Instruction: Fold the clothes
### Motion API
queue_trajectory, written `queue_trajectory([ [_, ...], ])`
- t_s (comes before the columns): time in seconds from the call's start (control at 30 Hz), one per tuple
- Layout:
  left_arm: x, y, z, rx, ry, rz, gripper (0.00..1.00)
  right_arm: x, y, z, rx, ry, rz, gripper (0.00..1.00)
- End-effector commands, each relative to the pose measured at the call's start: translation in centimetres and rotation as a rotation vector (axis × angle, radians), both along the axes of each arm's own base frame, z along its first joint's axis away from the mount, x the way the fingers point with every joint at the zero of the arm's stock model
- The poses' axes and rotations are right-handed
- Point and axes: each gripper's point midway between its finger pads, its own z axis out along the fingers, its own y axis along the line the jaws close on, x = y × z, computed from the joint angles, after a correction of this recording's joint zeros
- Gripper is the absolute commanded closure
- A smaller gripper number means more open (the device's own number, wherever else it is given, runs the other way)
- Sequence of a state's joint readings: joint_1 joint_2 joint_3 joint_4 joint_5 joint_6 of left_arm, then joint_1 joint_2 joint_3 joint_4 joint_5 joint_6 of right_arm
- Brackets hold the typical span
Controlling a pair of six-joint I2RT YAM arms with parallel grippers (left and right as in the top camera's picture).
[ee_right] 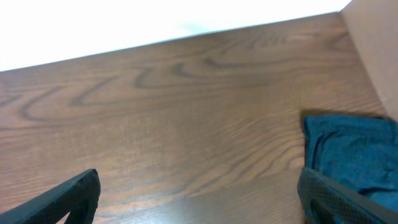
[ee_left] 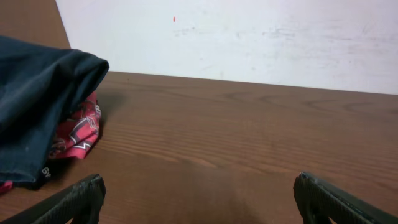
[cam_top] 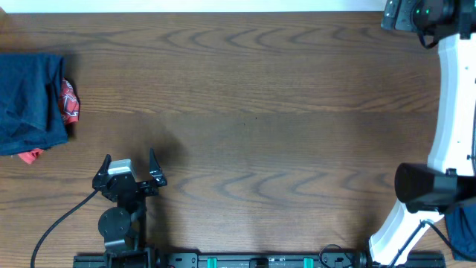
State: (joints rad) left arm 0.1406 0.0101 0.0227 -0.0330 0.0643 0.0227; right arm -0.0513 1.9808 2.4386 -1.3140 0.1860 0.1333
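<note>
A crumpled dark navy garment [cam_top: 30,93] lies at the table's far left edge, and in the left wrist view the same clothes [ee_left: 37,106] fill the left side. My left gripper [cam_top: 131,156] sits near the front left, a little right of that pile. It is open, with only bare wood between its fingers [ee_left: 199,180]. A second blue garment [ee_right: 354,149] lies just beyond my right gripper's right finger; overhead it shows at the front right corner [cam_top: 465,231]. My right gripper [ee_right: 199,177] is open and holds nothing.
A red patterned cloth [cam_top: 69,100] pokes out from under the navy pile's right side [ee_left: 78,134]. The right arm's white links [cam_top: 454,112] run along the table's right edge. A pale wall stands behind the table's far edge [ee_left: 249,37].
</note>
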Motion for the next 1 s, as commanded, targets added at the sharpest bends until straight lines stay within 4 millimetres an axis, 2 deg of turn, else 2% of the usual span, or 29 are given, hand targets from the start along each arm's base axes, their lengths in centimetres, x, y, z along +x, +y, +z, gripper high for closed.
queue_trajectory([
  [0.0,0.0,-0.1,-1.5,-0.016,0.041,-0.007,0.02,-2.7,0.1,5.0,0.001,-0.118,-0.014,0.01],
  [0.2,0.0,-0.1,-1.5,-0.016,0.041,-0.007,0.02,-5.0,1.0,8.2,-0.001,-0.24,0.005,0.01],
  [0.37,0.0,-0.1,-1.5,-0.016,0.041,-0.007,0.02,-7.2,3.4,10.8,0.013,-0.395,0.056,0.01],
  [0.5,0.0,-0.1,-1.5,-0.016,0.041,-0.007,0.02,-9.6,5.2,11.9,0.025,-0.501,0.104,0.03],
  [0.6,0.0,-0.1,-1.5,-0.016,0.041,-0.007,0.02,-11.8,6.0,11.4,0.034,-0.541,0.13,0.14],
  [0.67,0.0,-0.1,-1.5,-0.016,0.041,-0.007,0.02,-13.2,6.3,10.5,0.043,-0.55,0.138,0.12],
  [0.7,0.0,-0.1,-1.5,-0.016,0.041,-0.007,0.02,-14.0,6.3,10.0,0.05,-0.555,0.139,0.04],
  [0.73,0.0,-0.1,-1.5,-0.016,0.041,-0.007,0.02,-14.5,6.3,9.7,0.055,-0.558,0.138,0.01],
  [0.97,0.0,-0.1,-1.5,-0.016,0.041,-0.007,0.02,-18.4,6.0,6.3,0.077,-0.615,0.133,0.01],
])
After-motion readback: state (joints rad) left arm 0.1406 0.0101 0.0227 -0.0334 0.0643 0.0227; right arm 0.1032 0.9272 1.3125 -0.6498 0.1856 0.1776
